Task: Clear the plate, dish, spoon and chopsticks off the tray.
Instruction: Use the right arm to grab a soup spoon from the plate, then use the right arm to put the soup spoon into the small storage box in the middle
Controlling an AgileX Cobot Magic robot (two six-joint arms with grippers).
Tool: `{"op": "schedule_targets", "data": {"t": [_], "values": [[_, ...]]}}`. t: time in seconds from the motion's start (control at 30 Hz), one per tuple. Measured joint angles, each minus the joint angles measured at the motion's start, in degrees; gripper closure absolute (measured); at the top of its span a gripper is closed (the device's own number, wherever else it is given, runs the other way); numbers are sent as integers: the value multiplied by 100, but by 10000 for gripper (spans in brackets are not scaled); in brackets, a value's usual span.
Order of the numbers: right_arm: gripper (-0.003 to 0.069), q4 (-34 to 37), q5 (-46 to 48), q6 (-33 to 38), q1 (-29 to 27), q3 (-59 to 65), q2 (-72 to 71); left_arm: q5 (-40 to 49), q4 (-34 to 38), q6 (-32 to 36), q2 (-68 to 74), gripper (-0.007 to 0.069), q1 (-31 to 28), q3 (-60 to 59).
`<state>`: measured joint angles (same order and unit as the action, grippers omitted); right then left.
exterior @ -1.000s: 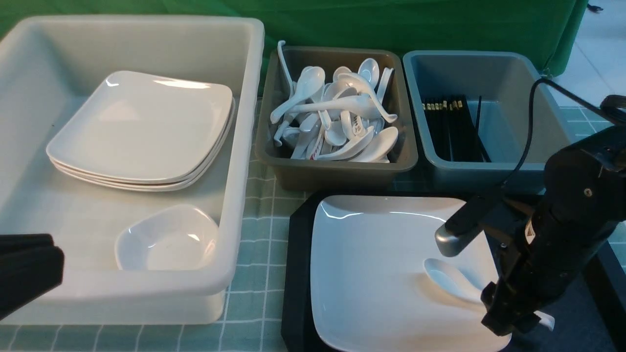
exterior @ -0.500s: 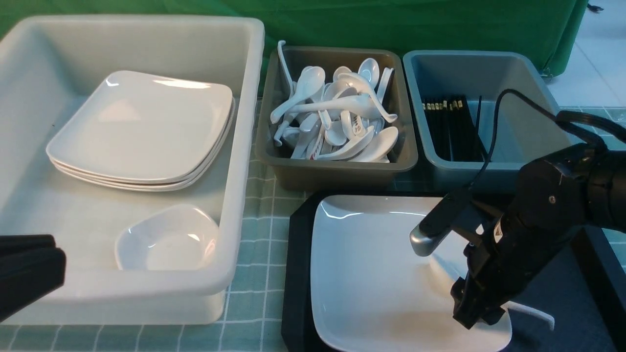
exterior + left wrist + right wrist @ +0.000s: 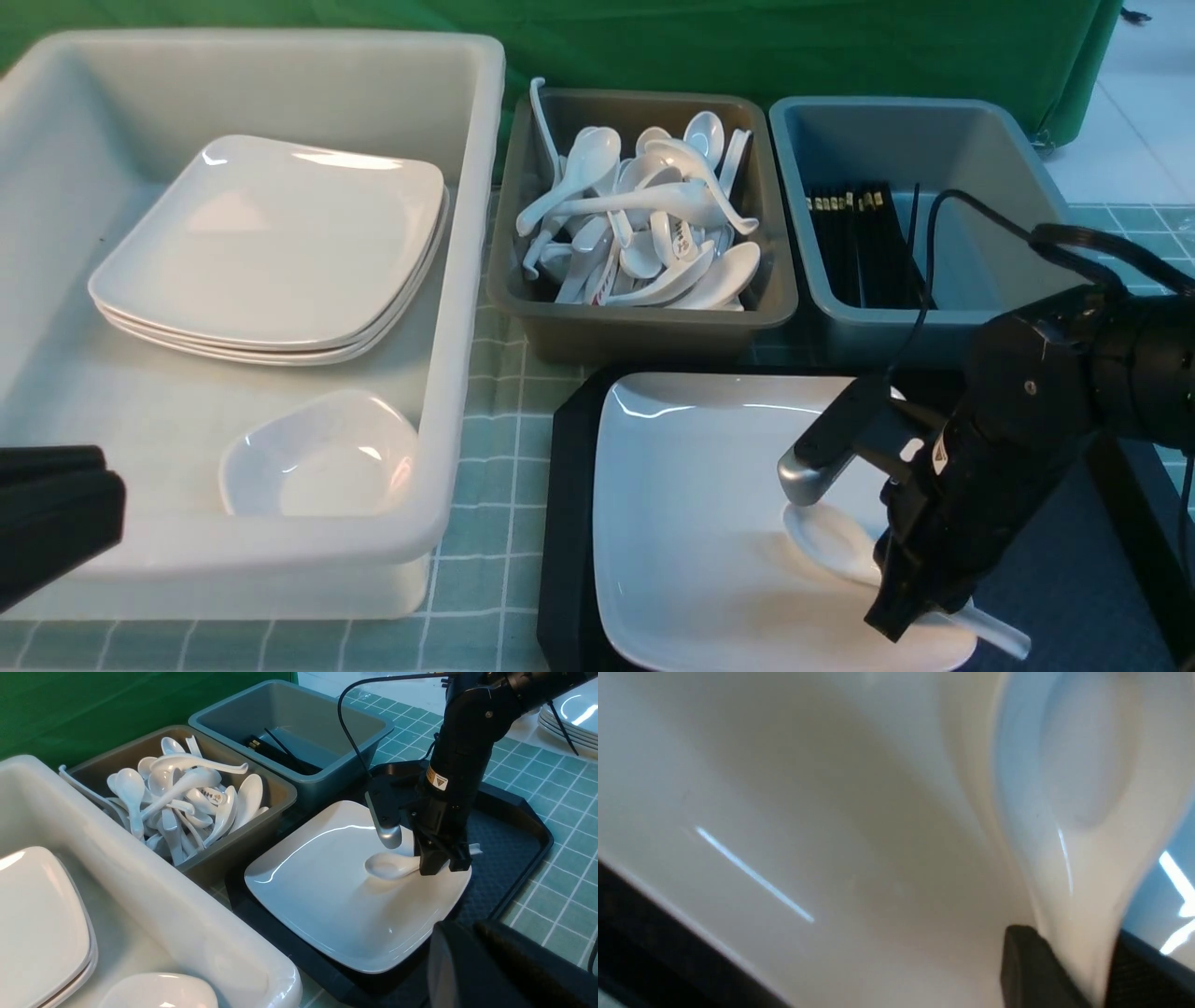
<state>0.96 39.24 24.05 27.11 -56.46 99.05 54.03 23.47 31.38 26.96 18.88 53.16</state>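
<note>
- Your right gripper pinches the glossy white soup spoon over the square white plate.
- Your left gripper is pressed together.
- One binned spoon bears unreadable marks.

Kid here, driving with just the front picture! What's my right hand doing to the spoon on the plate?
Observer: From its wrist camera, the right gripper has a finger on each side of the spoon's handle.

Kid: Cool! And the left one? I only see a black bit at the edge.

Observer: The left wrist view shows the left gripper's two fingers pressed together, with nothing between them.

Kid: Are there other plates anywhere, besides my bin's?

Observer: Yes, another white stack stands past the tray, beyond the right arm.
</note>
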Motion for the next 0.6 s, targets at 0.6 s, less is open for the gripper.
{"op": "schedule_targets", "data": {"t": [0.6], "values": [[430,1799,-3023,-1009,38,-3617,1017,-291,11,157,417,608,0,0]]}}
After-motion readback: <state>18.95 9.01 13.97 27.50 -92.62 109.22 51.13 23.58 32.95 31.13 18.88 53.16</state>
